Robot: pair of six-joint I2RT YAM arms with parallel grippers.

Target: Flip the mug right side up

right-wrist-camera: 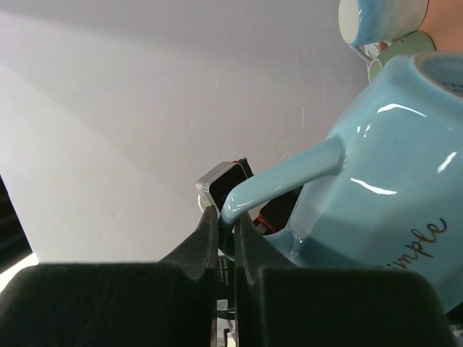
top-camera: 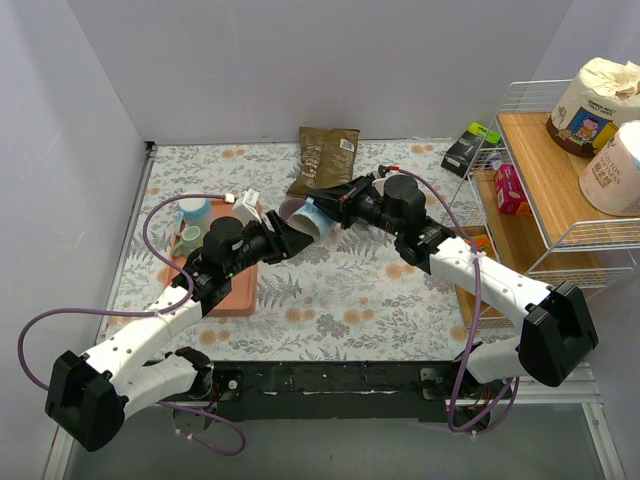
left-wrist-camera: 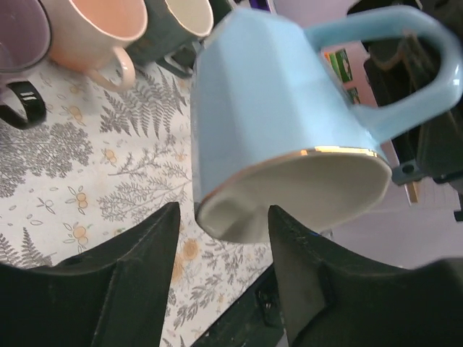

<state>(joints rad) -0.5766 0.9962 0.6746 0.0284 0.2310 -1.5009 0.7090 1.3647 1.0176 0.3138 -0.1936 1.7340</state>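
I am holding the light blue mug by its handle, the right claw clamping tight on it; the mug is hanging tilted in the air over the middle of the desk, somewhat toward the far edge, its mouth facing the left claw; that claw is standing apart, its fingers flanking the rim, though I cannot tell whether they are touching; a pink tray is sitting toward the left edge; a brown pouch is lying by the far edge.
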